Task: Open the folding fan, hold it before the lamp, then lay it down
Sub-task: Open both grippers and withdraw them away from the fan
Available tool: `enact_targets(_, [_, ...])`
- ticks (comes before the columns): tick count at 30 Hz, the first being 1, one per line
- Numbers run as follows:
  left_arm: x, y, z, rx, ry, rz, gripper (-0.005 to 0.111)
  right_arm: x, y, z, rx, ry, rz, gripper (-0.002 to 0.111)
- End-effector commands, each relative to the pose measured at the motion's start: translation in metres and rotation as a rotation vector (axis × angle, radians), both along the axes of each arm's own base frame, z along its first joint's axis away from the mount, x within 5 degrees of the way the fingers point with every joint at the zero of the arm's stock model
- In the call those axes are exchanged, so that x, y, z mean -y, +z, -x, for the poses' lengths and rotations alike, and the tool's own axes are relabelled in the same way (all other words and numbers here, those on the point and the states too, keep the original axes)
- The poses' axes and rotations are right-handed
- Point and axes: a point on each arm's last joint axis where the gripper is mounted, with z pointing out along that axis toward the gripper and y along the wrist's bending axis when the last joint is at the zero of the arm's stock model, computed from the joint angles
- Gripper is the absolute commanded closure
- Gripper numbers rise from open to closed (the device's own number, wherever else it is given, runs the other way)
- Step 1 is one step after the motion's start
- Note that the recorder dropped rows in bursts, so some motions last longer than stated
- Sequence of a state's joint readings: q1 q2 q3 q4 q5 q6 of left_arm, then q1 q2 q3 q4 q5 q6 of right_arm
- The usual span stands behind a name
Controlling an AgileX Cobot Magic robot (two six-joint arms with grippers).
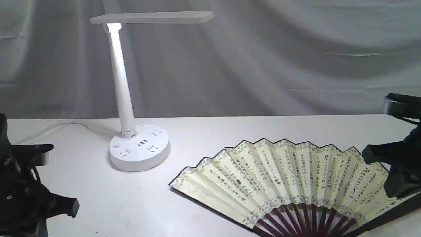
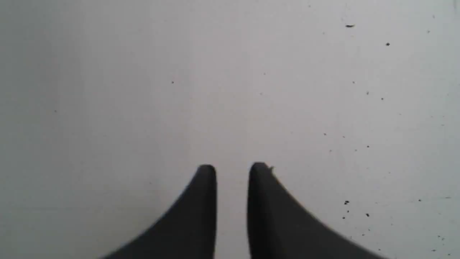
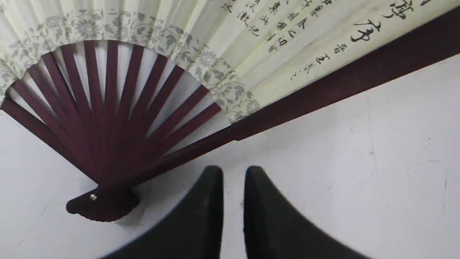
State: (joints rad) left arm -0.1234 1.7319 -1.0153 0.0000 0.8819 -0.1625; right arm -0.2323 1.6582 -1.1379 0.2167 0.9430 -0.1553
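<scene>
Lying spread open and flat on the white table (image 1: pixel 98 204), front right, the fan (image 1: pixel 286 174) has its lower ribs cut by the exterior view's bottom edge. Lamp (image 1: pixel 139 149) stands back left, well apart from the fan's left tip, with bare tabletop between them. Cord (image 1: pixel 62 126) trails left behind the lamp base. Grey cloth (image 1: pixel 296 65) closes the rear.

Right gripper (image 3: pixel 233 168): fingers drawn nearly together, slim gap, gripping nothing, raised well above the fan's right side, not touching.

Left gripper (image 2: pixel 233 166): same narrow gap, gripping nothing, over bare table.
</scene>
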Motion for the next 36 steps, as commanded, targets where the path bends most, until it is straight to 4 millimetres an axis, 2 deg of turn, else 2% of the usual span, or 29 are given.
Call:
enact_targets(1, [-0.002, 0.003, 0.0, 0.007, -0.017, -0.012, 0.106, -0.002, 0.002, 0.013, -0.01, 0.004, 0.011, 0.104])
enact_targets(3, [-0.003, 0.003, 0.001, 0.001, -0.021, -0.017, 0.107, -0.003, -0.001, 0.021, -0.025, 0.01, 0.022, 0.108])
enact_targets(9, [-0.002, 0.003, 0.003, -0.021, -0.055, -0.011, 0.107, 0.0, -0.008, 0.04, -0.04, 0.042, 0.106, 0.108])
enact_targets(12, [-0.004, 0.003, 0.003, -0.024, -0.107, -0.035, 0.107, 0.001, -0.008, 0.04, -0.041, 0.048, 0.118, 0.108])
enact_targets(23, [-0.004, 0.003, 0.002, -0.014, -0.114, -0.04, 0.107, 0.01, -0.009, 0.038, -0.01, 0.103, 0.24, 0.108])
enact_targets(29, [-0.004, 0.003, 0.003, -0.025, -0.087, -0.039, 0.107, 0.008, -0.01, 0.044, -0.074, 0.086, 0.205, 0.108])
enact_targets(32, [-0.005, 0.008, 0.007, -0.044, -0.086, -0.04, 0.107, 0.006, -0.004, 0.047, -0.061, 0.076, 0.197, 0.108])
enact_targets(36, [-0.006, 0.028, 0.011, 0.027, -0.056, 0.012, 0.107, 0.005, 0.014, 0.053, 0.017, 0.068, 0.218, 0.108])
